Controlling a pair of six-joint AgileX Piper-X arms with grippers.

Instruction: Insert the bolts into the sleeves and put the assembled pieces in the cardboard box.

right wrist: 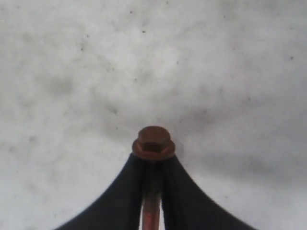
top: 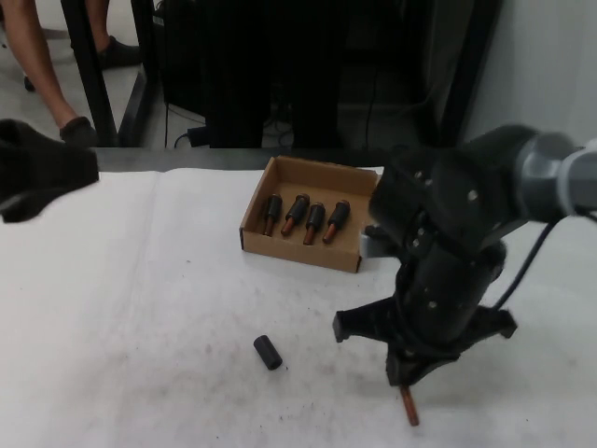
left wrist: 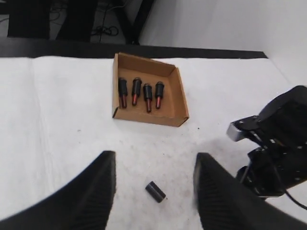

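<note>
The bolt point(right wrist: 153, 143) is pinched in the right gripper point(right wrist: 152, 167), in front of the cardboard box point(top: 298, 254). The loose sleeve point(left wrist: 155, 191) lies there too, below the spread left gripper point(left wrist: 153, 163). The next move is likely grasping that sleeve for insertion.

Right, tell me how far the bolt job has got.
Done: four assembled pieces lie in the cardboard box. In hand: the right gripper is shut on a bolt. Remaining: that bolt must go into the loose sleeve, then into the box; the left gripper is open.

Black arm point(top: 448, 233), grey link point(top: 550, 177); ribbed black fingers point(left wrist: 91, 196).
</note>
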